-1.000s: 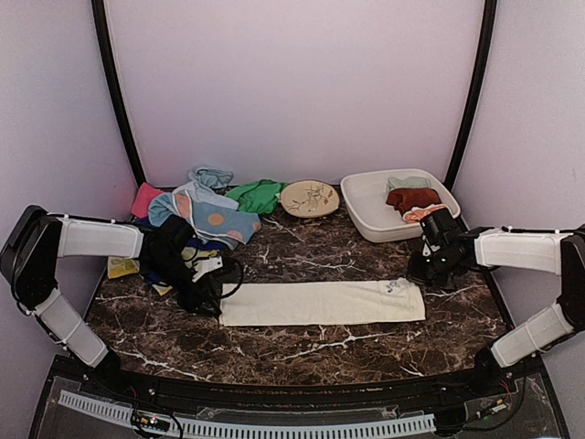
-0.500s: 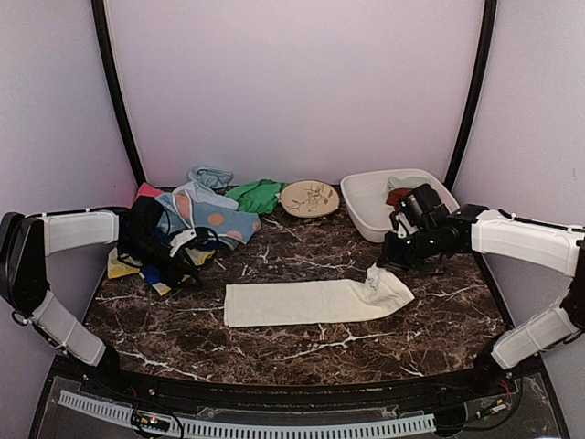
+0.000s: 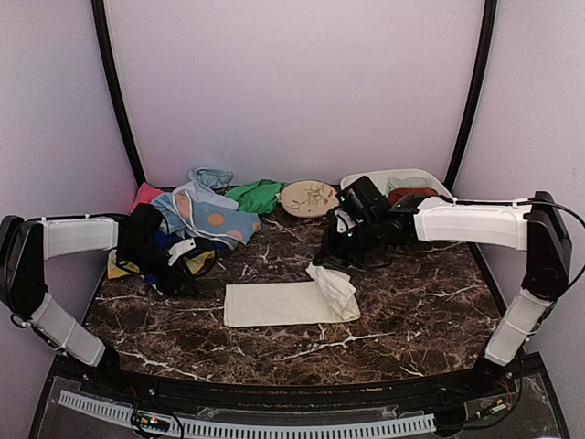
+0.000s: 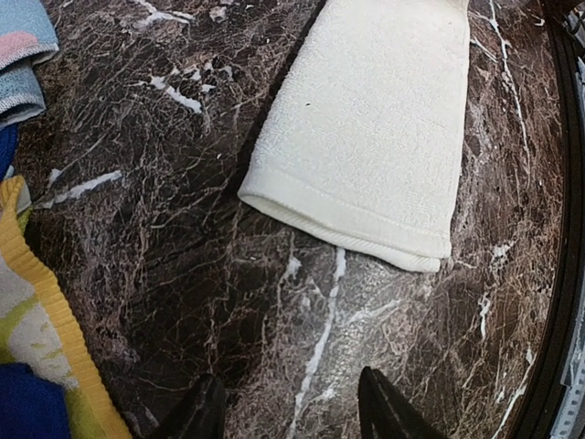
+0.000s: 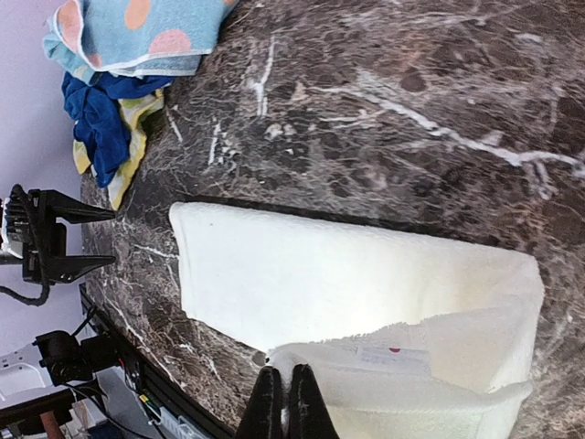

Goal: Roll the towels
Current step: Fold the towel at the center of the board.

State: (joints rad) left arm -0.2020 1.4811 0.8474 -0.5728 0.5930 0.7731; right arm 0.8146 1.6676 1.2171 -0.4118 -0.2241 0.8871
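Terrycloth is what I am handling here: soft, light and floppy, with no shape of its own, and I judge it will drag on the stone, not slide.

Toward the far left corner of the tabletop (image 3: 274, 352) the waiting towels (image 3: 206, 219) lie heaped, a light blue one with orange dots on top and green, pink, blue and yellow around it. My left claw (image 4: 291, 402) hangs just beside that heap, jaws parted with nothing between them, looking at the left end of the cream towel (image 3: 274, 304).

That towel lies folded into a long strip across the middle of the tabletop, closer to the near edge than the far one. Its left end lies flat. Its right end stands raised and doubled back over the strip, pinched in my right claw (image 5: 283, 382), whose jaws are closed tight on the hem just beside the label (image 5: 388, 349).

The hem is the place to hold, being the firmest line in the cloth. One narrow pinch lets the corners sag, though, so I expect a loose, lopsided roll, and the free left end may creep unless it is pinned.

Further right, a plate (image 3: 309, 198) sits by the far edge. A tub (image 3: 393, 173) in the far right corner holds a dark red towel (image 3: 411, 195).
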